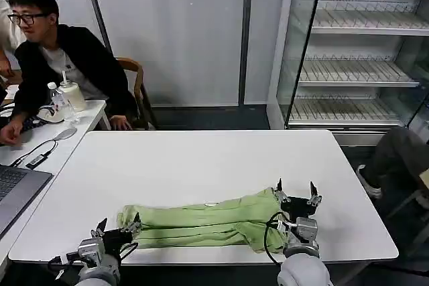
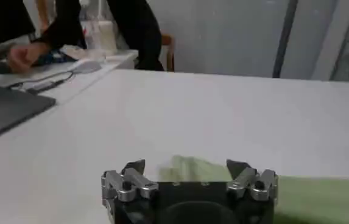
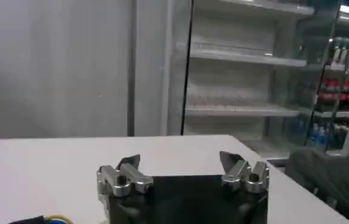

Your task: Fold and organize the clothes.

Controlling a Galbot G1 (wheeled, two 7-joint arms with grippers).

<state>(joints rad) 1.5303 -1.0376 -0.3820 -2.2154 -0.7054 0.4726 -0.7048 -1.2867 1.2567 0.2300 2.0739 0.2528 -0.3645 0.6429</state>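
Both grippers, left gripper (image 1: 119, 224) and right gripper (image 1: 295, 191), hover spread wide, seemingly just above the folded T-shirt's (image 1: 201, 222) ends.

The pale lime-green T-shirt (image 1: 201, 222) lies in the lower middle of the head view, folded lengthwise into a long, rumpled band. It stretches from lower left toward right, flat near the desk's (image 1: 201, 159) front edge.

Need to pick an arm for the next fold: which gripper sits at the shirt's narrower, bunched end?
The left gripper, open at the T-shirt's bunched end near the table's front edge. The right gripper, open, is at the wider end.
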